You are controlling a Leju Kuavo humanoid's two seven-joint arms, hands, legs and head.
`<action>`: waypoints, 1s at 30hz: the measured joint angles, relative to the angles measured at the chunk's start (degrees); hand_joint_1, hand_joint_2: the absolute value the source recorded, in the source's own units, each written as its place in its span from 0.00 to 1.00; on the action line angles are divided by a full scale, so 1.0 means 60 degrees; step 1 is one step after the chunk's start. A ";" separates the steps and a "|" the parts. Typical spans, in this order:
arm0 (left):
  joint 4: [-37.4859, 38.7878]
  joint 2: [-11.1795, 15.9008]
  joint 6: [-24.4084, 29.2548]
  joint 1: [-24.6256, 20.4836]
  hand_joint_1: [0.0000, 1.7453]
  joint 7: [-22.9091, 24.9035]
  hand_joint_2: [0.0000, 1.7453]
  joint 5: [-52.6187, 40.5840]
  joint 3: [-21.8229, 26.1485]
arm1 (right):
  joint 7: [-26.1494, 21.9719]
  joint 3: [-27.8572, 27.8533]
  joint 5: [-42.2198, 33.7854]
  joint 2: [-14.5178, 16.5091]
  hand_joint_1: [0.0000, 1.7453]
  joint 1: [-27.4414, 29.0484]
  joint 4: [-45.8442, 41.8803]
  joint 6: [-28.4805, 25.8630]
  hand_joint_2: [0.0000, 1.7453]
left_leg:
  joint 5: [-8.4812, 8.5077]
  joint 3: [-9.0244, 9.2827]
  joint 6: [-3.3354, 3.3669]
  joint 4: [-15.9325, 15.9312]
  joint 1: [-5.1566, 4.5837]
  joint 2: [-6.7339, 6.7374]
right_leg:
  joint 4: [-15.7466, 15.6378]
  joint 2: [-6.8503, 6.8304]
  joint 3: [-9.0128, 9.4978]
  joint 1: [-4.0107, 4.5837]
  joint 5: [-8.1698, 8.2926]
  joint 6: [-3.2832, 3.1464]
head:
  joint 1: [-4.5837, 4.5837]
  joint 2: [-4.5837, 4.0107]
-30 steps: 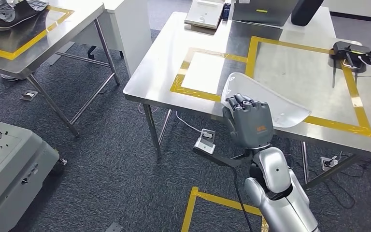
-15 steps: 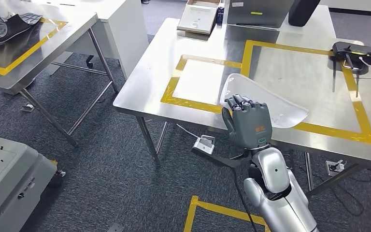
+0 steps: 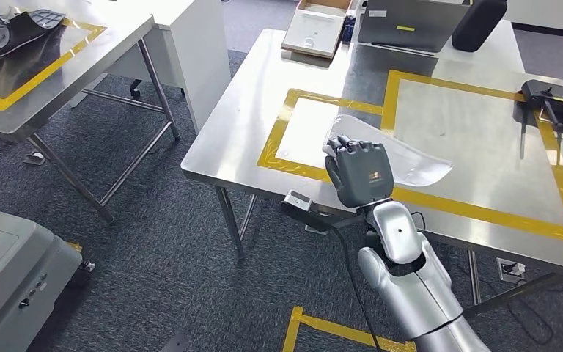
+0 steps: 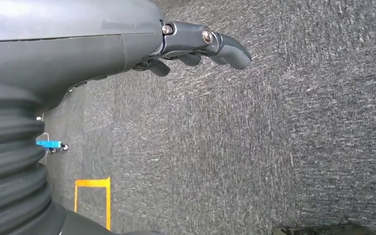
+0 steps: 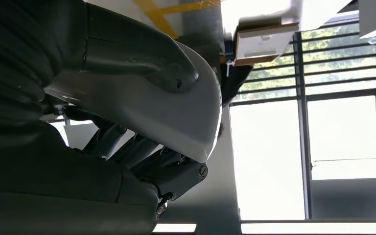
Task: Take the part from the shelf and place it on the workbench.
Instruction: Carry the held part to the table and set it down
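Right robot hand (image 3: pixel 359 172) grips the pale translucent curved plastic part (image 3: pixel 399 155) at its near edge, over the steel counter (image 3: pixel 249 125) and its yellow-taped frame; left robot hand (image 4: pixel 196 46) hangs with fingers loosely apart, holding nothing; part likely light, thin, slippery; hold the rim.

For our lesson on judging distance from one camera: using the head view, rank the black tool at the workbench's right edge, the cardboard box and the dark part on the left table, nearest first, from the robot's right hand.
1. Cardboard box, at the workbench's far edge beyond the right hand.
2. Black tool, far right, slightly farther.
3. Dark part, on the separate left table, farthest.
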 joint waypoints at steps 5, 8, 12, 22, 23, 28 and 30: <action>0.0002 -0.0069 -0.0102 -0.0226 0.00 0.0086 1.00 -0.0109 -0.0066 | 0.0161 0.0020 0.0062 0.0946 0.96 -0.1931 0.2743 0.0282 1.00 | -0.0204 0.0206 -0.0199 0.0027 -0.0030 -0.0007 | -0.2460 0.0002 0.0687 0.0077 0.1528 -0.0204 | 0.0011 0.0000; 0.0002 -0.0087 -0.0174 -0.0292 0.00 0.0113 1.00 -0.0139 -0.0072 | 0.0317 0.0027 0.0189 0.1555 0.96 -0.2900 0.4339 0.0519 1.00 | -0.0230 0.0257 -0.0399 0.0148 -0.0038 0.0002 | -0.2570 0.0020 0.0842 0.0057 0.1574 -0.0374 | 0.0007 0.0000; 0.0005 -0.0094 -0.0289 -0.0365 0.00 0.0114 1.00 -0.0215 -0.0108 | 0.0595 0.0034 0.0306 0.2137 0.96 -0.3926 0.5925 0.1039 1.00 | -0.1072 -0.0626 -0.0503 0.1811 -0.0004 0.0017 | -0.2591 0.0009 0.1006 0.0034 0.1535 -0.0539 | -0.0068 0.0000; 0.0051 -0.0150 -0.0587 -0.0447 0.00 0.0316 1.00 -0.0389 -0.0288 | 0.1084 0.0035 0.0342 0.2430 0.96 -0.5171 0.8063 0.2070 1.00 | 0.0171 -0.0359 -0.0420 0.0100 0.0024 0.0020 | -0.2389 0.0050 0.1112 0.0076 0.1235 -0.0405 | -0.0082 0.0000; 0.0055 -0.0163 -0.0599 -0.0444 0.00 0.0336 1.00 -0.0402 -0.0303 | 0.1077 0.0035 0.0352 0.2430 0.96 -0.5202 0.8161 0.2104 1.00 | 0.0247 -0.0351 -0.0413 0.0091 0.0030 0.0009 | -0.2391 0.0046 0.1118 0.0092 0.1236 -0.0469 | -0.0077 0.0000; 0.0061 -0.0217 -0.0686 -0.0458 0.00 0.0333 1.00 -0.0457 -0.0359 | 0.1021 0.0035 0.0417 0.2436 0.96 -0.5376 0.8470 0.2218 1.00 | 0.0224 -0.0349 -0.0332 0.0088 0.0016 -0.0028 | -0.2505 0.0027 0.1189 0.0110 0.1262 -0.0584 | -0.0071 0.0000; 0.0062 -0.0239 -0.0729 -0.0466 0.00 0.0333 1.00 -0.0462 -0.0373 | 0.1000 0.0035 0.0444 0.2437 0.96 -0.5422 0.8559 0.2249 1.00 | 0.0213 -0.0348 -0.0293 0.0088 0.0011 -0.0027 | -0.2539 0.0027 0.1206 0.0110 0.1272 -0.0562 | -0.0070 0.0000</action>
